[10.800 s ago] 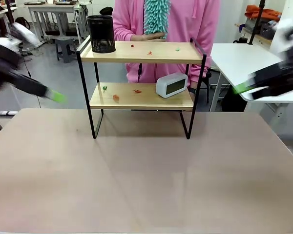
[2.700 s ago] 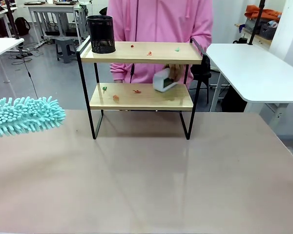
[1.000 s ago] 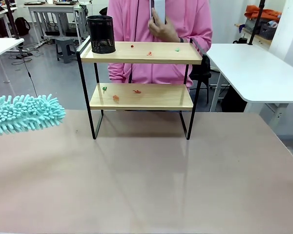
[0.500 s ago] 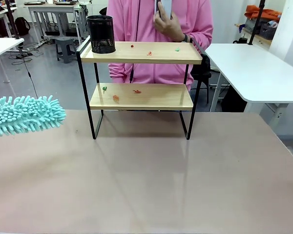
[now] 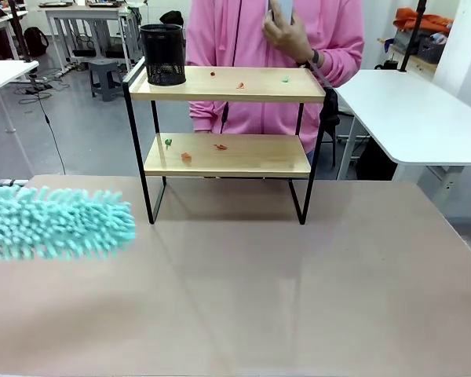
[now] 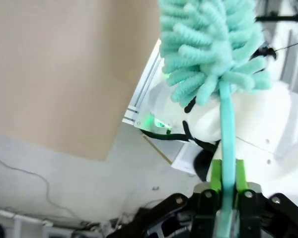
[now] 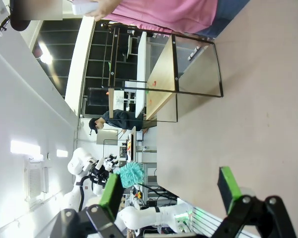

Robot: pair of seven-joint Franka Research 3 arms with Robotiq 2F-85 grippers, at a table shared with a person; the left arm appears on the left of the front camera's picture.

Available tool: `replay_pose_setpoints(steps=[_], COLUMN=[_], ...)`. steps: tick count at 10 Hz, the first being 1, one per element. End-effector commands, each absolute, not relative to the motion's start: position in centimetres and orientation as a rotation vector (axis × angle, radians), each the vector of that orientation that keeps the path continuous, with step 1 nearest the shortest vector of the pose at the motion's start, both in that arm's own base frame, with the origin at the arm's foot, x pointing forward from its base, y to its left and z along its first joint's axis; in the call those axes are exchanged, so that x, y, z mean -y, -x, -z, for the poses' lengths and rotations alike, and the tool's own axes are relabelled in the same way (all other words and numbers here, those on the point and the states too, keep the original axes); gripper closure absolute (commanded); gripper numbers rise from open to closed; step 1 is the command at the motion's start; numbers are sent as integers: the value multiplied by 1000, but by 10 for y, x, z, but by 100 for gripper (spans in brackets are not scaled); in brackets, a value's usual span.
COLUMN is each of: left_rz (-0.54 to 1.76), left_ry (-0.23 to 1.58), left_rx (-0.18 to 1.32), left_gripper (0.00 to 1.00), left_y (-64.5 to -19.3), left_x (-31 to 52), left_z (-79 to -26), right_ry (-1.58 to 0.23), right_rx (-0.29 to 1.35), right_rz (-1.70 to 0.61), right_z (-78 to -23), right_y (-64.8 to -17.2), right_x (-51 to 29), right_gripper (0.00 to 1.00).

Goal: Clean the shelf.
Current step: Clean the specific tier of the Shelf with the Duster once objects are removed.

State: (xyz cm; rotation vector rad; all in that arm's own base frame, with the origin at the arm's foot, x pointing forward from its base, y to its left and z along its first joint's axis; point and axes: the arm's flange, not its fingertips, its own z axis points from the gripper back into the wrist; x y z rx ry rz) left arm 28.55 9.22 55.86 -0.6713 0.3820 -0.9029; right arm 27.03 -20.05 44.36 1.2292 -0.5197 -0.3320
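**A:** While we look from the front, what stands around the small two-tier shelf [image 5: 228, 153] of light wooden boards in a thin black metal frame?

**B:** A black mesh pen cup [image 5: 163, 55] stands on the left end of its top board. Small red and green scraps [image 5: 220, 147] lie on both boards. A person in a pink hooded top [image 5: 243, 47] stands just behind it. One hand [image 5: 292, 35] is raised above the top board, around a small white object. A fluffy teal chenille duster [image 5: 59, 222], blurred, hangs low at the left, well apart from the shelf.

**A:** And the surface?

**B:** A large beige tabletop [image 5: 282, 298] carries the shelf at the middle of its far edge. A white table [image 5: 408, 110] stands to the right. More tables and a stool [image 5: 104, 75] stand on grey floor beyond.

**A:** The left wrist view?

**B:** The left gripper [image 6: 224, 174] has its green pads pressed onto the duster's thin teal handle [image 6: 227, 124]. The handle runs straight up from them to the fluffy head. A corner of the tabletop fills the upper left, and white robot housing lies behind the handle.

**A:** The right wrist view?

**B:** The right gripper [image 7: 170, 187] is spread wide, its green pads far apart over bare tabletop, gripping nothing. The picture is rolled sideways. The shelf stands well ahead of the fingers, with the person beyond it. The duster shows small, farther off.
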Motion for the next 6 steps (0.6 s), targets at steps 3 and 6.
replay_pose_setpoints(steps=[3, 6], left_rz=[893, 695], left_ry=[462, 382], left_rx=[-116, -161], left_gripper=[88, 88], left_y=[-266, -274], left_x=[11, 65], left_z=[-563, -557], right_ry=[-1240, -1240], right_rx=[552, 552], right_rz=[316, 316], right_z=[-445, -445], right_y=[-273, -273], right_x=[201, 201], right_gripper=[0, 0])
